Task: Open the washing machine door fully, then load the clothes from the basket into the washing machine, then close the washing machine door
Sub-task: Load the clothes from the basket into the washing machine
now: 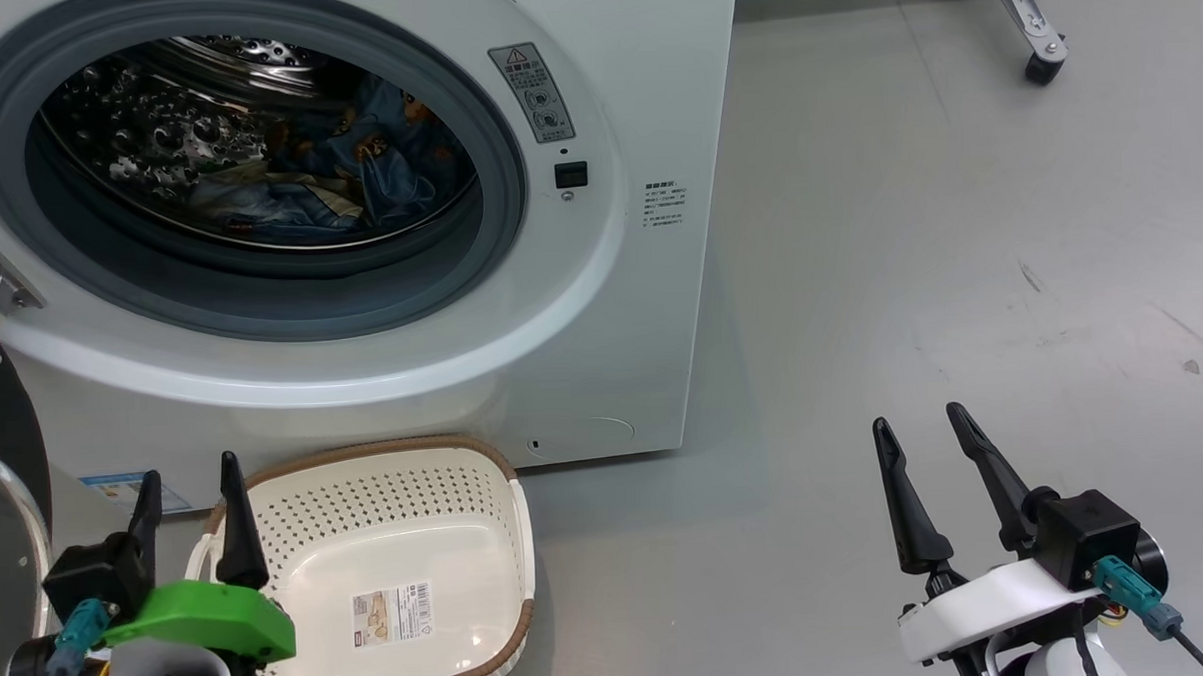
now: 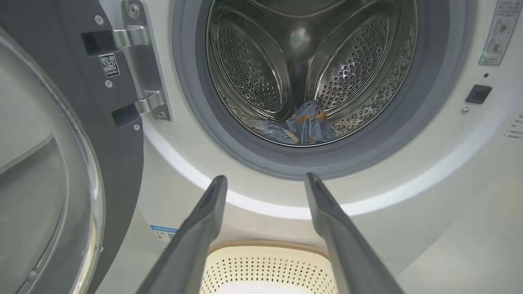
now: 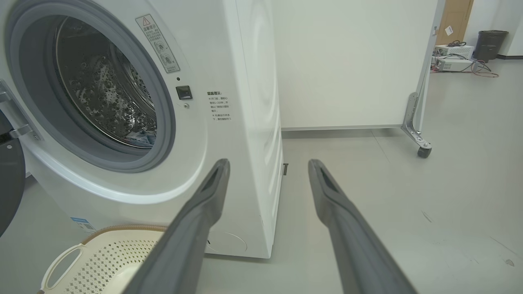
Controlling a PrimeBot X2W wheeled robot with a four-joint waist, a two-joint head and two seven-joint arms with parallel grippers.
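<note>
The washing machine (image 1: 600, 308) stood on the grey floor (image 1: 909, 267) with its door (image 2: 49, 163) swung wide to the robot's left on a metal hinge (image 2: 139, 69). The door's clear glass bulge faced the left wrist camera. The clothes (image 1: 356, 176), blue fabric with orange-brown figures, lay bunched at the bottom of the steel drum (image 1: 134, 124), behind the grey rubber seal (image 1: 505, 201). The basket (image 1: 389, 546) sat on the floor just in front of the machine, below the opening, its bare bottom showing a barcode label (image 1: 391, 613).

The left claw (image 1: 190, 469) hung over the basket's left edge, fingers spread apart and gripping nothing. In its wrist view they pointed toward the lower rim of the opening. The right claw (image 1: 916, 417) was well apart from the machine, over bare floor to the right, its fingers likewise spread and holding nothing.

A blue sticker (image 1: 127, 490) marked the machine's lower front near the left claw. Beyond the machine stood a white panel (image 3: 347, 61) on a caster wheel (image 1: 1044, 62).
</note>
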